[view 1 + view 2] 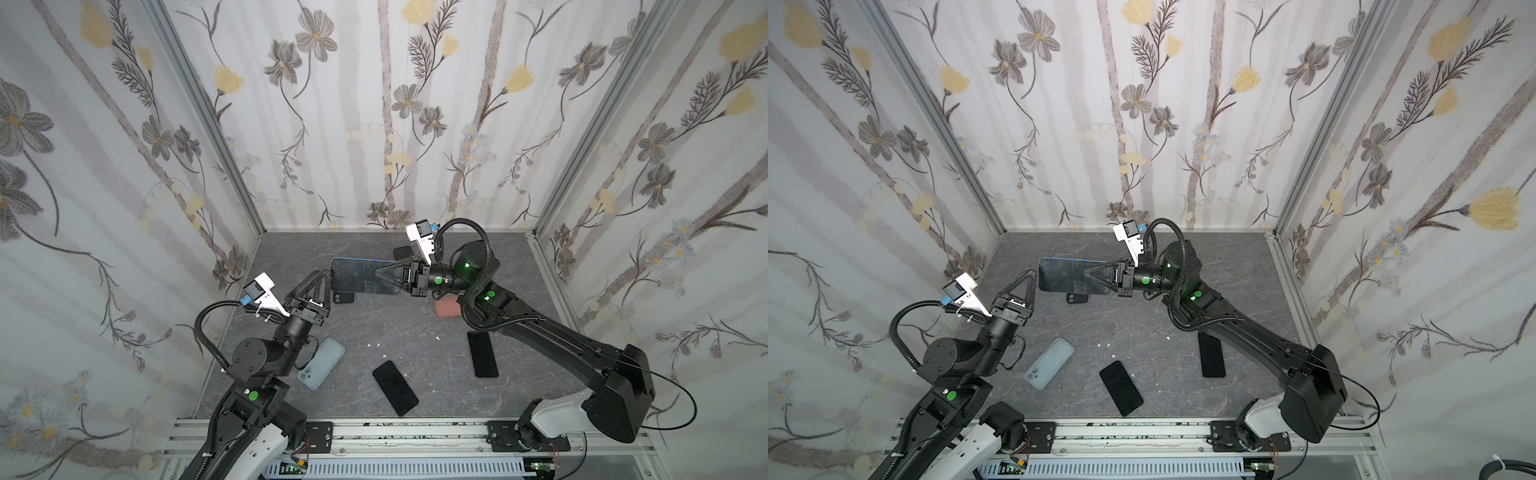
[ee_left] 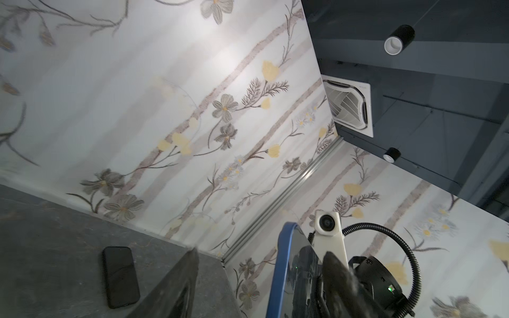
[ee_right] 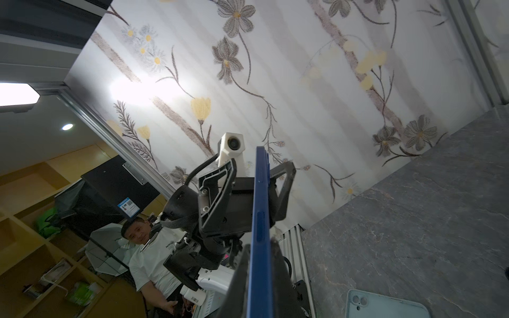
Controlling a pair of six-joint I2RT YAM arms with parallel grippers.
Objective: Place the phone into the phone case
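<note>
Treating the phone (image 1: pixel 353 276) clamped in the right gripper (image 1: pixel 378 274) as stiff but slick-faced, take the blue case (image 3: pixel 260 214) by its edges with your spread-apart left gripper (image 1: pixel 323 278).

You have almost nothing legible here. In the right wrist view, the blue sticker (image 3: pixel 128 207) on the black panel (image 3: pixel 110 187) carries a QR code and print too small to read. The white bottle (image 3: pixel 195 297) shows only a barcode, and the shirt (image 3: pixel 154 264) logo is blurred.
</note>
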